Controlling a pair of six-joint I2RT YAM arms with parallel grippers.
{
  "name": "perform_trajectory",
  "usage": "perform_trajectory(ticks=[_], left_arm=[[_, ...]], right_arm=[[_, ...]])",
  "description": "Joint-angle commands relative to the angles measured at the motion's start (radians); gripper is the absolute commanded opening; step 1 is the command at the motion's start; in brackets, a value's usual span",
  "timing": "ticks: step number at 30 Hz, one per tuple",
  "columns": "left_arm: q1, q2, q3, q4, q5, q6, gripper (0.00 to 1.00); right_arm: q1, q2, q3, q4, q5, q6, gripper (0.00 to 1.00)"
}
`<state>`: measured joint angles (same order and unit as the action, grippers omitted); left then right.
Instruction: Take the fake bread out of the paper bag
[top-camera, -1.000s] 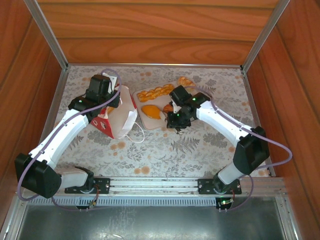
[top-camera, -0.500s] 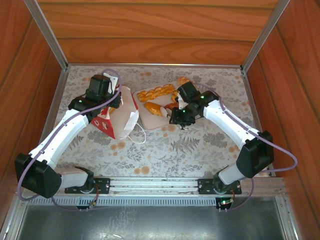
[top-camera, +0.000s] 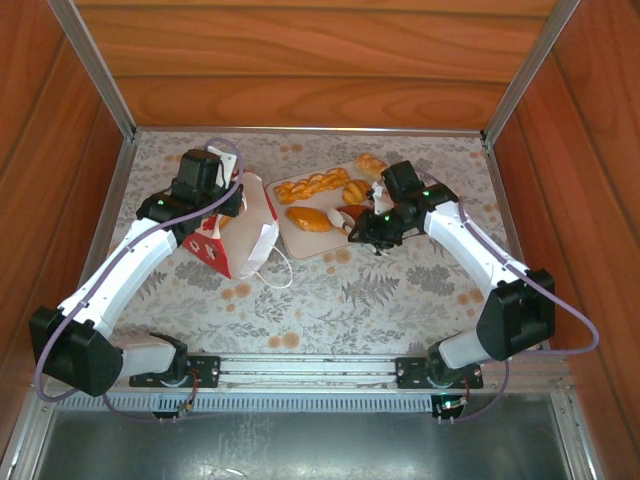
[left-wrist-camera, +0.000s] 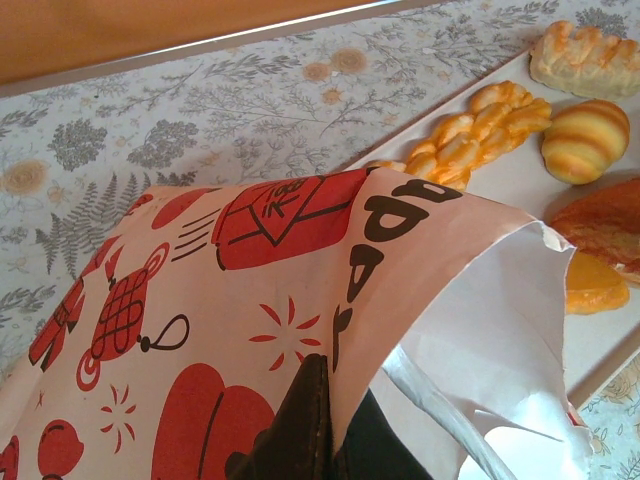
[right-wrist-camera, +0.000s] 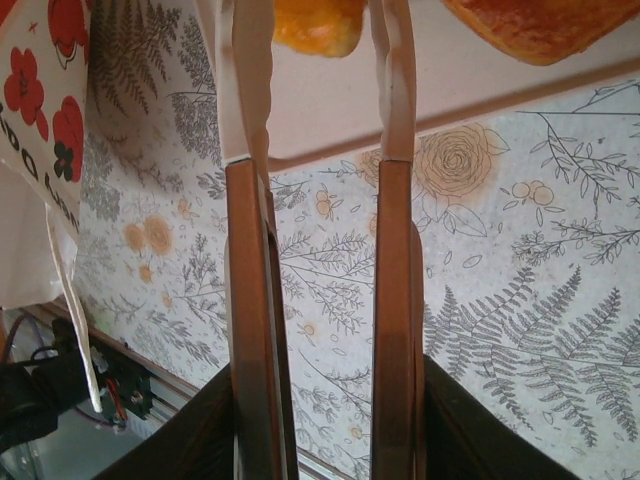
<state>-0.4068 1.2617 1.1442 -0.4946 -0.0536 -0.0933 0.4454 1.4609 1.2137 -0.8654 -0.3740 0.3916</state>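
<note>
at three o'clock of the paper bag (top-camera: 250, 236), the tray (top-camera: 296, 243) holds the fake bread (top-camera: 312, 186); left jaws clamp the tilted bag's rim, right jaws stand apart at the tray's four o'clock.

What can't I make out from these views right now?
Paper bag interior, left wrist view: its printed wall hides any bread inside.
Left pincer tips, left wrist view: covered by bag paper.
Two fake bread pieces, right wrist view: cut off by the top edge.
</note>
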Motion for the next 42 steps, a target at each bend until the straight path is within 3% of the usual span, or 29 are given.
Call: perform_trajectory(ticks=[1,5,13,18,42], left_arm=[[0.005,-0.006,0.004,-0.001,0.016,0.014,0.00],[0.005,-0.015,0.001,-0.001,0.012,0.012,0.00],[0.006,-0.020,0.000,-0.001,0.003,0.017,0.00],[0.005,-0.026,-0.005,-0.002,0.000,0.018,0.00],[0.006,-0.014,-0.003,-0.001,0.003,0.014,0.00]], right_arm=[[0.004,-0.051,-0.011,-0.006,0.017,-0.087,0.42],[0.004,-0.025,-0.015,-0.023,0.028,-0.080,0.43],[0.001,0.014,-0.065,0.099,-0.141,0.090,0.46],[-0.006,0.016,-0.081,0.160,-0.179,0.183,0.48],[-0.062,0.089,-0.184,0.374,-0.347,0.319,0.50]])
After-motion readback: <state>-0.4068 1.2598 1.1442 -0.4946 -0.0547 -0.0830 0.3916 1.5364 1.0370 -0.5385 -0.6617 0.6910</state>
